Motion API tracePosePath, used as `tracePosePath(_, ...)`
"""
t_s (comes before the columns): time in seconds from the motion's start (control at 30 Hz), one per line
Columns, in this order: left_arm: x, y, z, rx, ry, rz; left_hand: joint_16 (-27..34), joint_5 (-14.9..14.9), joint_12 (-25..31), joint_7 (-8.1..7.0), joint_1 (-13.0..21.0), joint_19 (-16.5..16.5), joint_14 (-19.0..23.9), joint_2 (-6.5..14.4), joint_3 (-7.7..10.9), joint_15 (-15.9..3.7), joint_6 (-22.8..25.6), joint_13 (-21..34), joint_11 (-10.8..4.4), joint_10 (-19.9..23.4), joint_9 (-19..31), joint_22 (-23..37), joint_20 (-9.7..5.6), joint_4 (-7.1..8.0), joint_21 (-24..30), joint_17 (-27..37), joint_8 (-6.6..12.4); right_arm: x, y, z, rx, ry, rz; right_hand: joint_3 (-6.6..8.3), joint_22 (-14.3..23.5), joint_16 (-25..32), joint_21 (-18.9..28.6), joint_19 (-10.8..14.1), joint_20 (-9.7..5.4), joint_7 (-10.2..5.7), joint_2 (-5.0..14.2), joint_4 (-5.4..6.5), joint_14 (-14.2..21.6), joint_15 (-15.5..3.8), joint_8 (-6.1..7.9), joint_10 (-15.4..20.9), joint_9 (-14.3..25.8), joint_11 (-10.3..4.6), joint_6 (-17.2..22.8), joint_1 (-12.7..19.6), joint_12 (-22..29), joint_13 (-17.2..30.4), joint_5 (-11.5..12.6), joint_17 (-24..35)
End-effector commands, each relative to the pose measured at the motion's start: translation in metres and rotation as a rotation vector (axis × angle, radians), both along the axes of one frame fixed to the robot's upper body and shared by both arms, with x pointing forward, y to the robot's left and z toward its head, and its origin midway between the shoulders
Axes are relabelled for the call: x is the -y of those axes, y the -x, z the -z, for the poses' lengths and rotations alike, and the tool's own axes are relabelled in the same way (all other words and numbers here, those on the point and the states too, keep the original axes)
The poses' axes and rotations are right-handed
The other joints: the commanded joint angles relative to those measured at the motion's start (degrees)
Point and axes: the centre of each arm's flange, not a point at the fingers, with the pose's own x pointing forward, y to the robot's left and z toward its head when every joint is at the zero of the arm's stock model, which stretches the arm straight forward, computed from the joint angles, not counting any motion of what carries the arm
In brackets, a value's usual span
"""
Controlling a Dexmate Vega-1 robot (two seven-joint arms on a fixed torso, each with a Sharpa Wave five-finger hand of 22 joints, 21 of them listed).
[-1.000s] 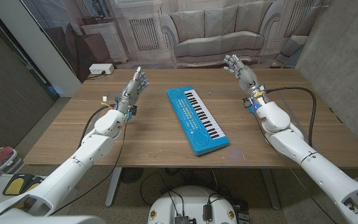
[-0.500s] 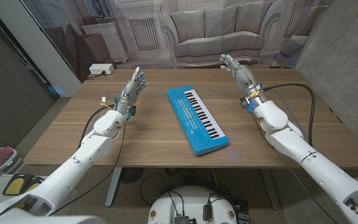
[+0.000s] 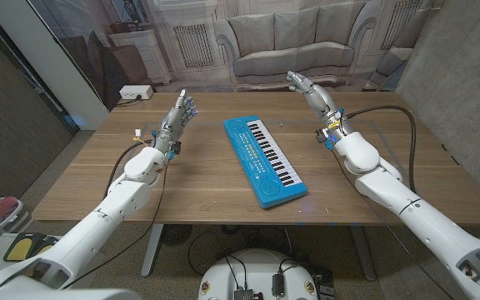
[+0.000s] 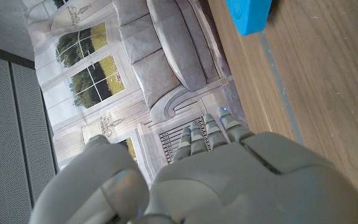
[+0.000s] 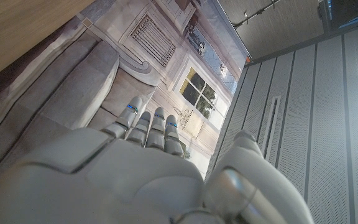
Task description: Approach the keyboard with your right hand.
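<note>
A blue toy keyboard (image 3: 264, 157) with white and black keys lies at a slant in the middle of the wooden table (image 3: 207, 179). My right hand (image 3: 312, 92) is raised above the table's far right part, fingers apart and holding nothing, a short way right of the keyboard's far end. My left hand (image 3: 179, 114) stands open on the left side, well away from the keyboard. One blue corner of the keyboard (image 4: 248, 15) appears in the left wrist view beyond my left hand (image 4: 197, 177). The right wrist view has my right hand (image 5: 135, 168) with fingers extended toward the backdrop.
A backdrop printed with a sofa (image 3: 294, 42) hangs behind the table's far edge. A white power strip (image 3: 135, 92) sits on the table at the back left. A black cable (image 3: 390, 121) loops along my right arm. A concrete wall (image 3: 465, 75) stands close on the right.
My right hand has shifted left and slightly farther back, nearer the keyboard's far end. The left arm and the keyboard have stayed still.
</note>
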Motion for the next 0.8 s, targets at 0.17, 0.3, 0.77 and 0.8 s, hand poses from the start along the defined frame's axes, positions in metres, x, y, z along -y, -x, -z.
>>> tracePosePath(0.17,-0.002,0.001,-0.002,0.001,-0.002,-0.006,-0.1,0.3,-0.1,-0.05,-0.1,-0.2,0.6,0.3,-0.32,-0.18,0.6,0.0,-0.18,0.8,0.2,0.3,-1.56,0.06,-0.2,0.3,-0.09,-0.011,0.006,-0.004,0.046,0.069,0.041,-0.03,0.2,-0.1,-0.3,0.4,-0.71,-0.30,0.29,-0.32,0.3,-0.10,0.06,0.2,0.3,-0.15,0.4,0.0,-0.2,0.2,0.3,0.2)
tracePosePath(0.3,0.001,0.001,0.000,0.003,0.011,0.005,-0.1,0.3,-0.1,-0.02,-0.1,-0.2,0.6,0.3,-0.36,-0.17,0.7,0.0,-0.14,0.9,0.2,0.3,-1.52,0.06,-0.2,0.3,-0.09,-0.015,0.010,-0.003,0.056,0.093,0.055,-0.05,0.2,-0.1,-0.4,0.4,-0.72,-0.29,0.29,-0.33,0.2,-0.10,0.04,0.1,0.3,-0.15,0.3,0.0,-0.3,0.2,0.3,0.2)
tracePosePath(0.77,0.004,0.008,0.008,0.001,0.008,0.000,-0.1,0.4,-0.2,-0.07,0.0,-0.1,0.8,0.5,-0.54,-0.23,0.8,0.0,-0.03,1.1,0.2,0.3,-1.55,0.05,-0.4,0.3,-0.15,-0.020,0.019,0.002,0.089,0.130,0.088,-0.12,0.2,-0.1,-0.8,0.4,-0.68,-0.48,0.31,-0.39,0.2,-0.14,0.00,0.0,0.3,-0.34,0.3,0.0,-0.3,0.2,0.3,0.2)
tracePosePath(0.8,0.003,0.009,0.009,0.001,0.008,0.000,-0.1,0.4,-0.2,-0.06,0.0,-0.1,0.8,0.5,-0.55,-0.25,0.8,0.0,-0.15,1.0,0.2,0.3,-1.56,0.04,-0.5,0.3,-0.16,-0.020,0.020,0.002,0.094,0.133,0.093,-0.12,0.2,-0.1,-0.8,0.4,-0.69,-0.56,0.32,-0.40,0.2,-0.16,0.00,0.1,0.3,-0.36,0.3,0.0,-0.3,0.2,0.3,0.2)
